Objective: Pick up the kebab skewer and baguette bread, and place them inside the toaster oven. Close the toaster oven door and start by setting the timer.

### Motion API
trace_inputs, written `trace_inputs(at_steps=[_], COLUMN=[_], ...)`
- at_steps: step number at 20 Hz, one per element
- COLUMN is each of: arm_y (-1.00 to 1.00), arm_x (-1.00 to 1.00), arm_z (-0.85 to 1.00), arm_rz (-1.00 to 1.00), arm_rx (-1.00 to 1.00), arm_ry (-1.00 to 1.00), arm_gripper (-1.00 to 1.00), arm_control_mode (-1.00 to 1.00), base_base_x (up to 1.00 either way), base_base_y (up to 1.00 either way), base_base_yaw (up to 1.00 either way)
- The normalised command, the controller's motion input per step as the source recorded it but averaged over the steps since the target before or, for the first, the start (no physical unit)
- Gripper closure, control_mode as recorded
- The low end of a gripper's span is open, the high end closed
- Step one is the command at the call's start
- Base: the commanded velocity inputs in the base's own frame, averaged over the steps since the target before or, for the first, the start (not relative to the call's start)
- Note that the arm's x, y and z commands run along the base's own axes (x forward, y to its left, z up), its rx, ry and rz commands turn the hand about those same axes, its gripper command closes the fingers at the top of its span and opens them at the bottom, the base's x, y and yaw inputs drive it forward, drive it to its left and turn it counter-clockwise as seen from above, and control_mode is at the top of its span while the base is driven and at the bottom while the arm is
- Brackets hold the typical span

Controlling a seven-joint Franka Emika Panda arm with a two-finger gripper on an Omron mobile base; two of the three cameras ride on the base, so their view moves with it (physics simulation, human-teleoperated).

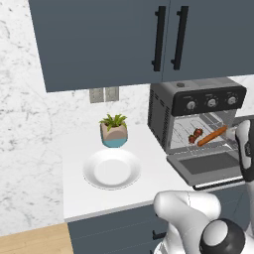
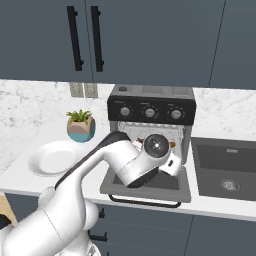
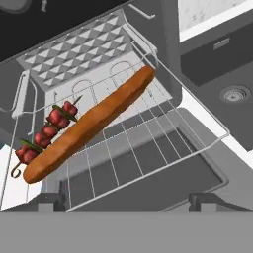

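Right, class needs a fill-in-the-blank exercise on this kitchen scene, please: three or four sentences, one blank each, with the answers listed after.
1. The baguette bread and kebab skewer lie side by side on the wire ____ of the toaster oven.
2. The toaster oven door is ____.
3. The white plate on the counter holds ____.
4. The oven has ____ round knobs across its top front.

Missing words: rack; open; nothing; three

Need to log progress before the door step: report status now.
Gripper open, empty. Orange-brown baguette bread and red-chunk kebab skewer lie side by side on wire rack of black toaster oven. Drop-down door open; slid-out rack blocking.
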Motion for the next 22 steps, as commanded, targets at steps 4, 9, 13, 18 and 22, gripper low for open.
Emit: trace_inputs(at_steps=[4,9,13,18,22], arm_y=[0.0,0.0,0.03,0.11,0.21], arm_x=[-0.31,-0.28,-0.24,-0.05,0.0], arm_z=[-0.05,-0.11,-0.26,-0.08,0.0], arm_rz=[0.03,0.0,0.0,0.13,0.2], arm_rx=[-0.08,-0.07,-0.07,-0.11,-0.14], arm_ry=[-0.01,0.0,-0.02,-0.14,-0.14], arm_gripper=[-1.0,-1.0,-1.0,-1.0,-1.0], arm_control_mode=[-1.0,-1.0,-1.0,-1.0,-1.0], base_base_x=[0.0,0.0,0.0,0.0,0.0], base_base_y=[0.0,0.0,0.0,0.0,0.0], base_base_yaw=[0.0,0.0,0.0,0.0,0.0])
